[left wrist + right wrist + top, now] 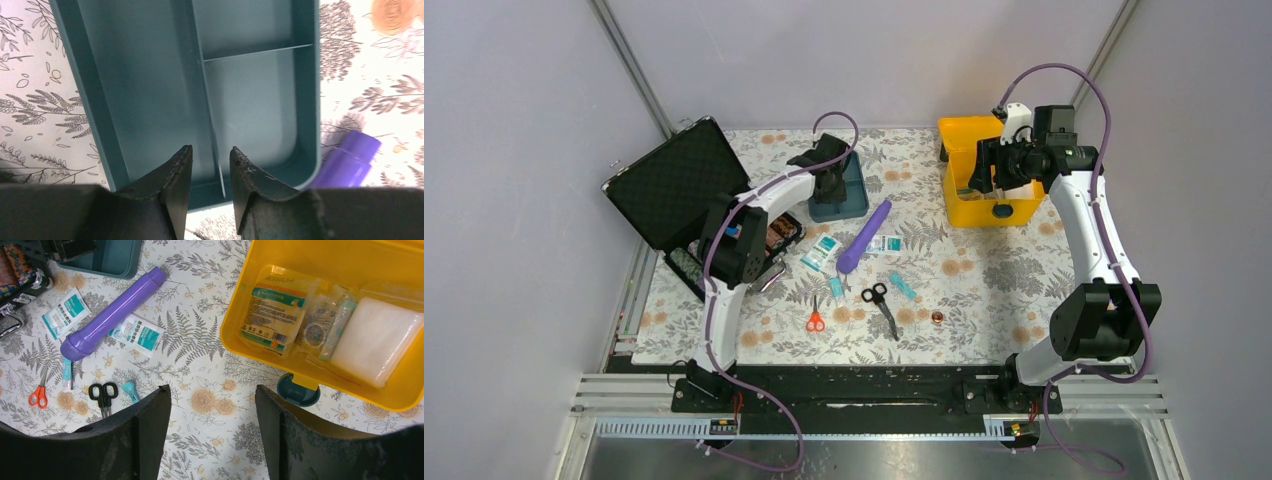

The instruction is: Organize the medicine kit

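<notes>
The yellow medicine kit (994, 211) stands open at the back right. In the right wrist view its yellow wall (235, 305) encloses packets of dressings (272, 310) and a white pad (372, 340); its teal latch (298, 391) faces the table. The teal divided tray (856, 192) lies out of the kit at back centre. My left gripper (211, 150) hovers low over the tray (140, 85), jaws narrowly open, one on each side of its divider (212, 115), holding nothing. My right gripper (212, 390) is wide open and empty over the cloth beside the kit's front.
A purple tube (864, 235), two sachets (65, 312) (137, 335), black scissors (881, 305), orange scissors (815, 318), small teal items (902, 285) and a copper roll (937, 317) lie mid-table. A black hard case (674, 185) with colourful rolls stands open at the left.
</notes>
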